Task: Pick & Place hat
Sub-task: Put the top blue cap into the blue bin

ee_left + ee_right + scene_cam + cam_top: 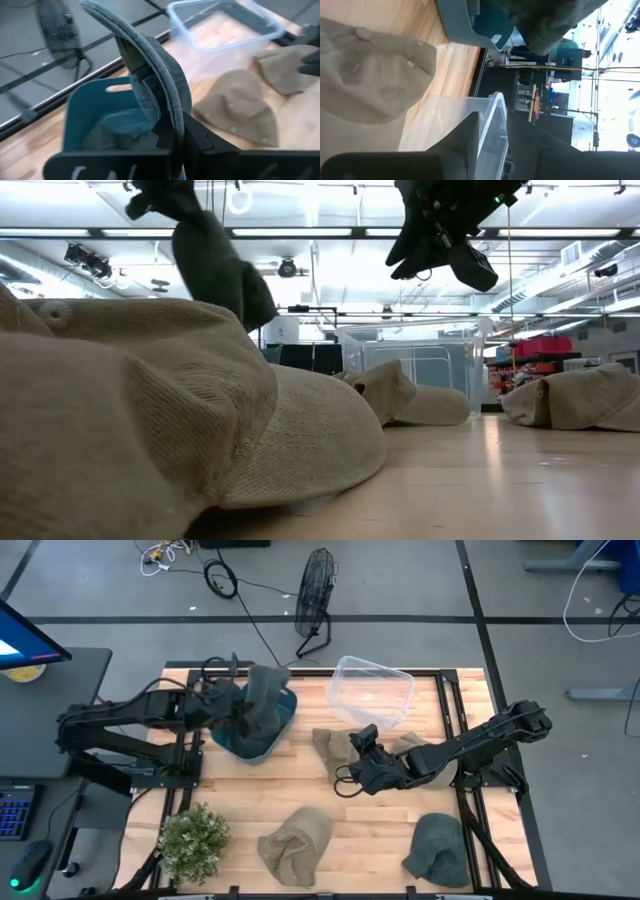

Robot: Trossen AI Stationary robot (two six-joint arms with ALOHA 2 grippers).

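Note:
My left gripper [232, 705] is raised over the teal bin [255, 738] at the table's far left. It is shut on a dark grey-green hat [266, 690], which hangs below it in the low view [215, 265]. My right gripper [360, 752] hovers open at mid-table, above a beige hat [332, 745] that lies flat on the wood. In the right wrist view that beige hat [370, 75] lies to the left of the open fingers [465, 145]. The low view shows the right gripper [440, 235] high above the table. My left gripper [179, 132] pinches the dark hat by its brim [167, 107] between its two fingers. The hat is lifted clear of the table and hangs slack over the teal bin's opening [90, 115]. Whether its lower end touches the bin I cannot tell.
A clear plastic tub [372, 690] stands at the far edge, right of the teal bin. Another beige hat [295, 845], a green hat [440, 850] and a potted plant [195, 840] sit along the near edge. A third beige hat [420, 748] lies under the right arm.

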